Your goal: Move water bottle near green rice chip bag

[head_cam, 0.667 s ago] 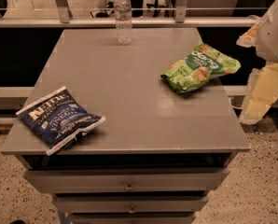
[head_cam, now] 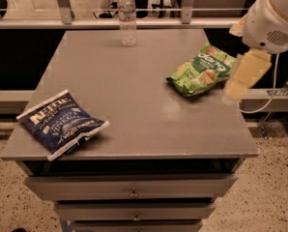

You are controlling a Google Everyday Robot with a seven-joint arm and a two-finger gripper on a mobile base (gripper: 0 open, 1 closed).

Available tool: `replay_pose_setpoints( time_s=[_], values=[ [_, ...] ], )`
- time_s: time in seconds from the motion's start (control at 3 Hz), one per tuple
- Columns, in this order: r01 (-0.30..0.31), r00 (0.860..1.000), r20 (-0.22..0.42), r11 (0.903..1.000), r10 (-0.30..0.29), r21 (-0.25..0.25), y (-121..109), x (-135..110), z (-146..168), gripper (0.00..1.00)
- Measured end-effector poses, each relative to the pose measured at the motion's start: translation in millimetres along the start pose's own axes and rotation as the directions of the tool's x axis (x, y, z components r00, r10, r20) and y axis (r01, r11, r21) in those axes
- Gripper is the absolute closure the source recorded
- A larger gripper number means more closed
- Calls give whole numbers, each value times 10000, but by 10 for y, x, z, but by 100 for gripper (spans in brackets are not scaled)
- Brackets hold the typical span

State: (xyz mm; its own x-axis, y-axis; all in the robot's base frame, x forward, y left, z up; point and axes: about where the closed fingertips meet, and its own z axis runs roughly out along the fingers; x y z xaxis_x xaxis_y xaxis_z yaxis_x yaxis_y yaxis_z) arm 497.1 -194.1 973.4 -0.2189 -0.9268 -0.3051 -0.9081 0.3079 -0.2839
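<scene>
The water bottle (head_cam: 127, 16), clear with a white cap and a pale label, stands upright at the far edge of the grey table (head_cam: 134, 105), near the middle. The green rice chip bag (head_cam: 201, 69) lies flat on the right side of the table. My gripper (head_cam: 240, 81) hangs from the white arm (head_cam: 274, 18) at the right, just beside the green bag's right end and over the table's right edge. It is far from the bottle and holds nothing that I can see.
A dark blue chip bag (head_cam: 61, 123) lies at the front left corner. The table has drawers (head_cam: 133, 187) below its front edge. A metal rail (head_cam: 134, 11) runs behind the table. A white cable (head_cam: 269, 100) hangs at the right.
The arm and gripper have moved left, closer to the green bag's right end. The bottle and both bags have not moved.
</scene>
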Motion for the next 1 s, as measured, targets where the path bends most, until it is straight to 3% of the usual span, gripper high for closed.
replay_pose_setpoints(
  time_s=[0.33,0.67,1.0],
  values=[
    [-328,9874,1562,9985,254,448,-777,-707,383,0],
    [-916,9469,3150,9933,650,706,-1337,-1235,579,0],
    [-916,9469,3150,9933,650,706,-1337,-1235,579,0]
  ],
)
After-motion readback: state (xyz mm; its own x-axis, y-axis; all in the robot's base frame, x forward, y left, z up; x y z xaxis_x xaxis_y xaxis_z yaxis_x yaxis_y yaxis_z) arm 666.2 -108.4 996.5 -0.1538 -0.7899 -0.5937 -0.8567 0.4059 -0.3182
